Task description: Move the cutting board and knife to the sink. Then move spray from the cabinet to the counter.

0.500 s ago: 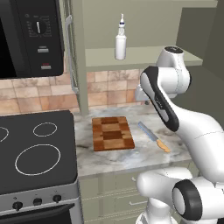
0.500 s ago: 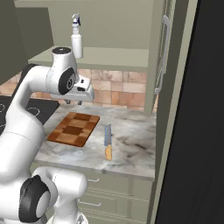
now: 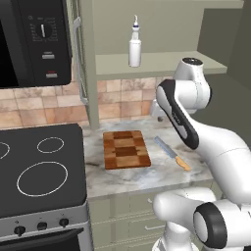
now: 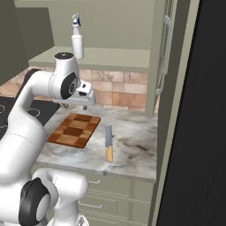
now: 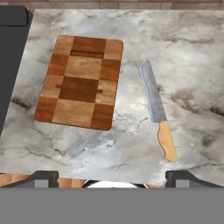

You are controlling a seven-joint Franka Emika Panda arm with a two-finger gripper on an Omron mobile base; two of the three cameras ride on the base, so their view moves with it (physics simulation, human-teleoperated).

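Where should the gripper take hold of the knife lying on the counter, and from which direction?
Grip the knife by its orange-tan handle, coming straight down from above. It lies flat on the counter, clear of the cutting board, so jaws should close across the handle's narrow width.

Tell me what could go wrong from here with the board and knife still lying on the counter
1. The knife lies flat on the counter, so the open gripper may slip off its thin blade or handle.
2. The cutting board also lies flat and is wide; a grasp may need an edge and could shove it toward the stovetop.
3. Board and knife lie close, so reaching for one may nudge the other.
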